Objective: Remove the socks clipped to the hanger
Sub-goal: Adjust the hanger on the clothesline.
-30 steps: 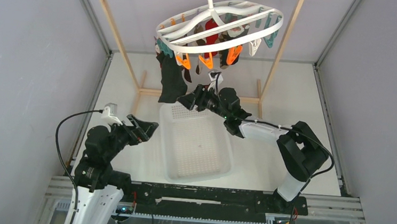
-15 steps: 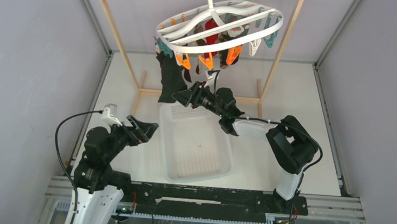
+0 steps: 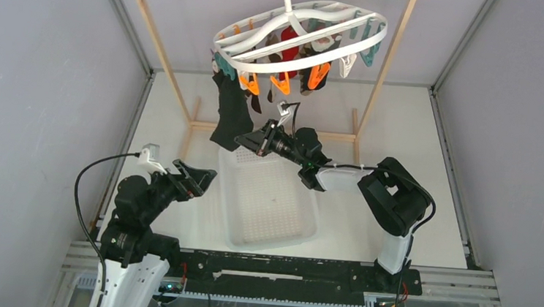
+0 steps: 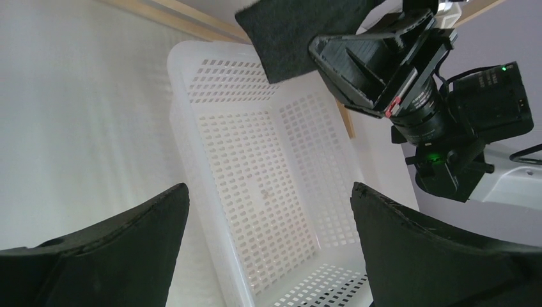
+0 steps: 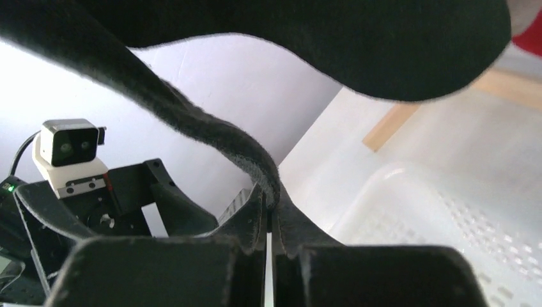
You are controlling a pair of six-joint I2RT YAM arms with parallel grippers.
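The white oval hanger (image 3: pixel 302 25) hangs from the metal rod at the top, with orange and teal clips below it. Several socks dangle from it: a long black sock (image 3: pixel 230 113) at the left and a red one (image 3: pixel 289 41) in the middle. My right gripper (image 3: pixel 244 141) is shut on the lower edge of the black sock (image 5: pixel 255 163); the fabric is pinched between its fingertips (image 5: pixel 271 206). That sock's top is still clipped. My left gripper (image 3: pixel 205 178) stands open and empty beside the basket, its fingers (image 4: pixel 121 243) wide apart.
A white perforated basket (image 3: pixel 229 210) sits on the table between the arms, under the right gripper, and it also fills the left wrist view (image 4: pixel 192 166). The wooden rack's posts (image 3: pixel 159 42) and low cross bar (image 3: pixel 205 125) frame the hanger.
My right gripper moved left to the black sock's lower end and closed on it. The sock's hem is pulled slightly toward the gripper. The left arm stayed put.
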